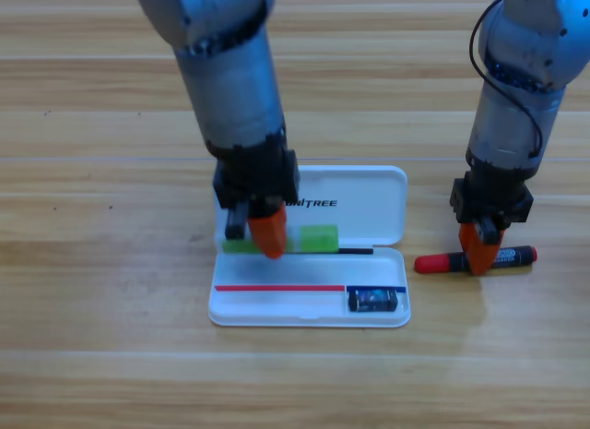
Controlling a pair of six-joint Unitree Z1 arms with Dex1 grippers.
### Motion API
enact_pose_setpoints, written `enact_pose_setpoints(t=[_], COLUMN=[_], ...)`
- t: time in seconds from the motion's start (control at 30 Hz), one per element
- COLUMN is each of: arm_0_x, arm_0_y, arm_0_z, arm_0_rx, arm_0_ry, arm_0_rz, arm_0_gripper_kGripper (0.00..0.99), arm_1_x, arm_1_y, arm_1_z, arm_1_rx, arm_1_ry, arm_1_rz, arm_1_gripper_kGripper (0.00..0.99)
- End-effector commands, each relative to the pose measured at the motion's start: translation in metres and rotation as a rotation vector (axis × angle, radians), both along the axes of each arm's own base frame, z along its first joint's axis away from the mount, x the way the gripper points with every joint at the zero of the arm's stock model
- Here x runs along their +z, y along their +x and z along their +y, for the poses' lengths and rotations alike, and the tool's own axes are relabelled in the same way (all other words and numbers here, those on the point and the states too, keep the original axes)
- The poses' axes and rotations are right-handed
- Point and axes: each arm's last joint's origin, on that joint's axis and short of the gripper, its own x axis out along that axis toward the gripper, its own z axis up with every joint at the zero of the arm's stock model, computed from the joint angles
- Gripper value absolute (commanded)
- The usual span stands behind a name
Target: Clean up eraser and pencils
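The wooden table (pixel 101 355) bears the open white case (pixel 369 194) and marker (pixel 516 256).

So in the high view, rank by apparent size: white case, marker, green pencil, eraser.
1. White case.
2. and 3. Marker and green pencil: unsure, the left gripper hides part of the pencil.
4. Eraser.

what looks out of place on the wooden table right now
The black marker with a red cap lies on the table right of the white open case, under the right gripper. The left gripper is at the green pencil.
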Motion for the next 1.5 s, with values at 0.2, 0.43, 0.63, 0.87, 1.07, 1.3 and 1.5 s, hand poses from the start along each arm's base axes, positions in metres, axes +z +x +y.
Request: enact_pose_setpoints(t=[0.2,0.43,0.63,0.87,1.07,1.3,1.5], arm_0_x=[-0.046,-0.051,-0.052,-0.062,-0.071,-0.075,-0.073], arm_0_y=[-0.001,-0.001,-0.001,-0.003,-0.005,-0.006,-0.006], arm_0_z=[-0.021,-0.022,-0.022,-0.019,-0.017,-0.016,-0.016], arm_0_rx=[-0.018,-0.014,-0.010,-0.010,-0.011,-0.013,-0.011], arm_0_ry=[0.066,0.077,0.079,0.092,0.095,0.094,0.091], arm_0_rz=[0.078,0.086,0.086,0.097,0.102,0.103,0.100], arm_0_gripper_kGripper=[0.000,0.000,0.000,0.000,0.000,0.000,0.000], arm_1_x=[-0.021,0.029,0.076,0.088,0.079,0.078,0.076], arm_1_y=[-0.008,-0.036,-0.071,-0.084,-0.083,-0.082,-0.080], arm_1_z=[0.002,-0.003,-0.001,0.012,0.022,0.030,0.032], arm_1_rx=[0.034,0.032,0.030,0.040,0.043,0.041,0.038], arm_1_ry=[-0.071,-0.038,0.015,0.041,0.021,0.023,0.018], arm_1_rz=[0.024,-0.055,-0.121,-0.148,-0.144,-0.152,-0.153], arm_1_gripper_kGripper=[0.000,0.000,0.000,0.000,0.000,0.000,0.000])
